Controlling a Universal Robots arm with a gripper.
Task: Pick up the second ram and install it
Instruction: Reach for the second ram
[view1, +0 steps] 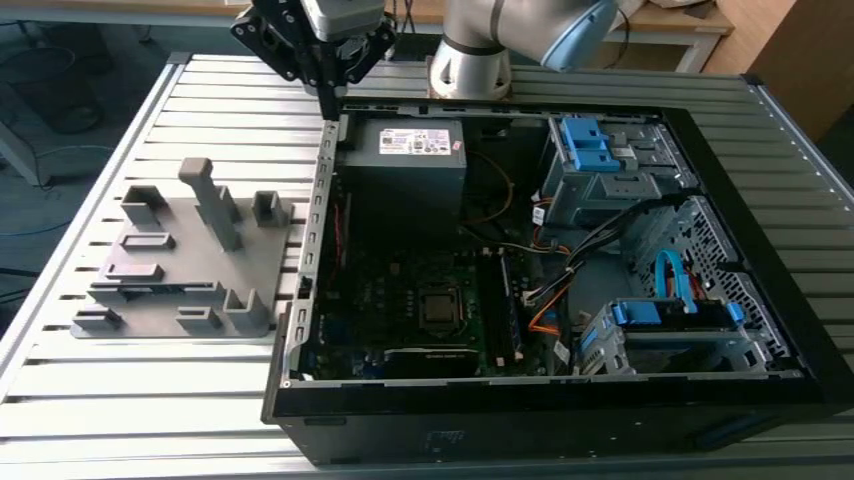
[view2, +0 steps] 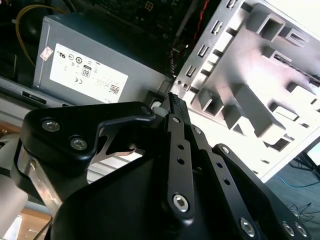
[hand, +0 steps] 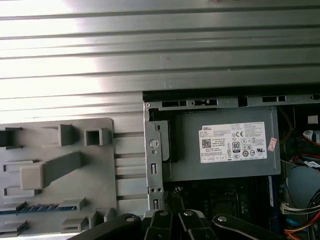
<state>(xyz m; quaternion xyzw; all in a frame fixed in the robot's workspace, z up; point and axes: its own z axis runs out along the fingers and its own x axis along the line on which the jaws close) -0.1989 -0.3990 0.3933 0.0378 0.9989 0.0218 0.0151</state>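
My claw (view1: 328, 100) hangs above the far corner of the open computer case (view1: 315, 230) on the exterior view's left, beside the power supply (view1: 407, 165). In the second wrist view its fingers (view2: 176, 130) lie together, and I see nothing between them. I judge the second ram (view1: 158, 288) to be the thin dark strip standing on edge in a long slot along the near side of the grey fixture (view1: 187, 268), well apart from my claw. In the first wrist view it reads as a narrow bluish band with small chips in a row, but I cannot make out more. To reach for it well, I should part the fingers before descending and keep clear of the fixture's tall post (view1: 214, 205). I should then line the jaws across the strip's flat faces near mid-length and draw it straight up out of its slot.
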